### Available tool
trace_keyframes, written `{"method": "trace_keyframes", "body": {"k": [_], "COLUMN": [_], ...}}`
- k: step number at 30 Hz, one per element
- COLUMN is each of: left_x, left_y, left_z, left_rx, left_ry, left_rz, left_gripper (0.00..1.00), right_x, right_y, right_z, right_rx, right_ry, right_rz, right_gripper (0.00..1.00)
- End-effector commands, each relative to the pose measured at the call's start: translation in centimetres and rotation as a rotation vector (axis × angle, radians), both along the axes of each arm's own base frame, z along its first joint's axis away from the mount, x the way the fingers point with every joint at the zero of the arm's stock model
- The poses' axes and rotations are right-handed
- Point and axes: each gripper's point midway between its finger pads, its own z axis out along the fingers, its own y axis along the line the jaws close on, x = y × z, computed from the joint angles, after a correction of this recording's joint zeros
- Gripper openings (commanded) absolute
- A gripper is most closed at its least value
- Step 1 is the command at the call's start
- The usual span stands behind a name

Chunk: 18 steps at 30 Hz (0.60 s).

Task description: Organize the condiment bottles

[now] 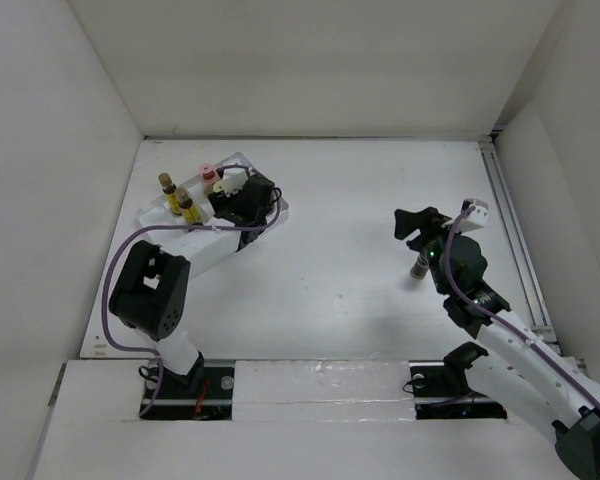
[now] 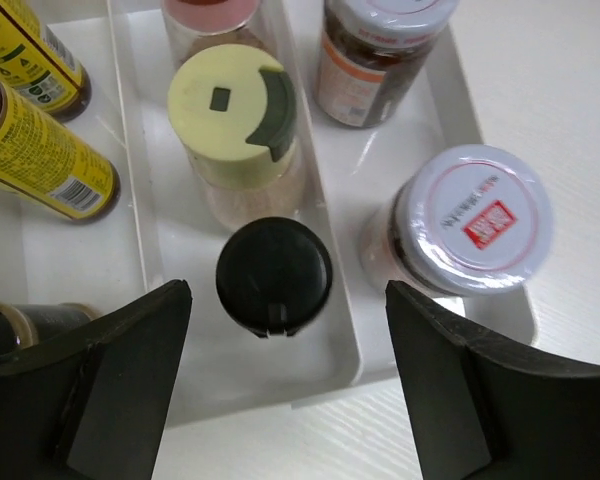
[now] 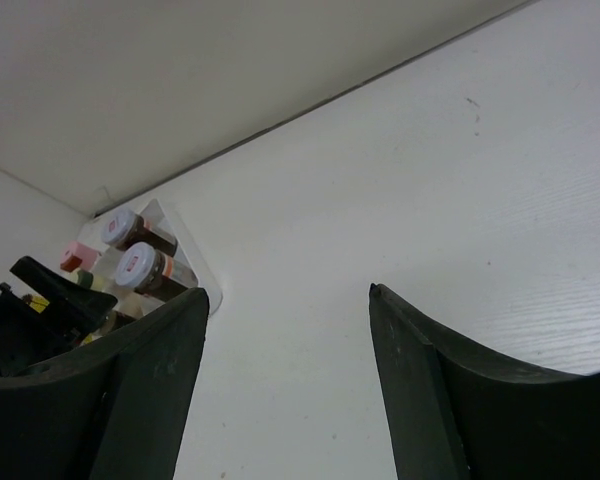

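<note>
A white divided tray (image 1: 270, 222) at the far left holds the condiment bottles: two yellow-labelled bottles (image 1: 176, 195), a pink-capped one (image 1: 208, 169) and a cream-capped one (image 1: 224, 185). My left gripper (image 1: 250, 192) hangs open over the tray's near end. In the left wrist view its gripper (image 2: 288, 298) straddles a black-capped jar (image 2: 273, 275) without touching it. Beside that jar are a cream-capped jar (image 2: 232, 115) and two silvery-lidded brown jars (image 2: 472, 220). One small bottle (image 1: 418, 268) stands alone on the table beside my right arm. My right gripper (image 1: 412, 222) is open and empty.
White walls enclose the table on three sides. The tray's rim (image 2: 350, 375) lies just under my left fingers (image 2: 120, 380). In the right wrist view the open gripper (image 3: 288, 290) looks across bare table at the distant tray's corner (image 3: 212, 292) and its silvery-lidded jars (image 3: 135, 265).
</note>
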Motion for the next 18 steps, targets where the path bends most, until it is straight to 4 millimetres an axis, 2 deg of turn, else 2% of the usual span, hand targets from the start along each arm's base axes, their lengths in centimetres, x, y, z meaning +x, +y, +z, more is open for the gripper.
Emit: {"method": "trace_keyframes", "body": {"k": [1, 2, 3, 5, 6, 8, 9, 10, 11, 12, 13, 14, 15, 16, 17, 18], "left_x": [0.3, 0.1, 0.0, -0.5, -1.3, -2.1, -2.5, -3.8, -4.3, -5.0, -6.4, -7.2, -8.4, -9.6, -11.2, -12.3], "left_y": [-1.2, -1.3, -1.4, -1.9, -3.4, -5.4, -6.5, -9.5, -11.6, -13.5, -16.8, -18.9, -21.6, -23.3, -26.3, -28.3], "left_z": [7.0, 8.0, 10.2, 11.9, 13.5, 15.0, 15.2, 15.4, 15.6, 15.2, 14.1, 13.6, 13.2, 12.3, 10.9, 10.5], "left_rx": [-0.070, -0.088, -0.117, -0.138, -0.157, -0.154, -0.130, -0.143, -0.165, -0.172, -0.185, -0.208, -0.245, -0.258, -0.254, -0.266], "left_ry": [-0.140, -0.160, -0.220, -0.261, -0.294, -0.326, -0.327, -0.329, -0.333, -0.319, -0.290, -0.289, -0.276, -0.258, -0.228, -0.213], "left_rz": [-0.033, -0.043, -0.058, -0.097, -0.145, -0.212, -0.255, -0.341, -0.399, -0.465, -0.562, -0.626, -0.726, -0.787, -0.868, -0.944], "left_gripper": [0.75, 0.75, 0.75, 0.75, 0.75, 0.75, 0.75, 0.75, 0.75, 0.75, 0.75, 0.75, 0.75, 0.75, 0.75, 0.75], "right_x": [0.2, 0.2, 0.2, 0.2, 0.2, 0.2, 0.2, 0.0, -0.3, -0.5, -1.2, -1.8, -2.4, -3.1, -4.5, -5.2], "right_y": [0.2, 0.4, 0.4, 0.4, 0.2, 0.4, 0.4, 0.5, 0.2, -0.2, -0.8, -1.1, -1.8, -2.4, -3.5, -4.4], "right_z": [3.1, 3.1, 3.1, 3.1, 3.1, 3.1, 3.6, 4.0, 4.5, 5.1, 6.7, 6.7, 8.0, 9.1, 10.7, 11.5], "right_rx": [0.042, 0.042, 0.042, 0.042, 0.042, 0.042, 0.047, 0.052, 0.061, 0.066, 0.087, 0.085, 0.091, 0.107, 0.130, 0.152], "right_ry": [-0.085, -0.085, -0.085, -0.085, -0.085, -0.085, -0.094, -0.104, -0.120, -0.129, -0.166, -0.162, -0.191, -0.219, -0.274, -0.302], "right_rz": [0.004, 0.015, 0.015, 0.015, 0.006, 0.018, 0.018, 0.027, 0.018, 0.007, -0.002, -0.002, -0.023, -0.032, -0.046, -0.077], "right_gripper": [0.71, 0.71, 0.71, 0.71, 0.71, 0.65, 0.38, 0.25, 0.15, 0.09, 0.05, 0.05, 0.07, 0.22, 0.32, 0.42]}}
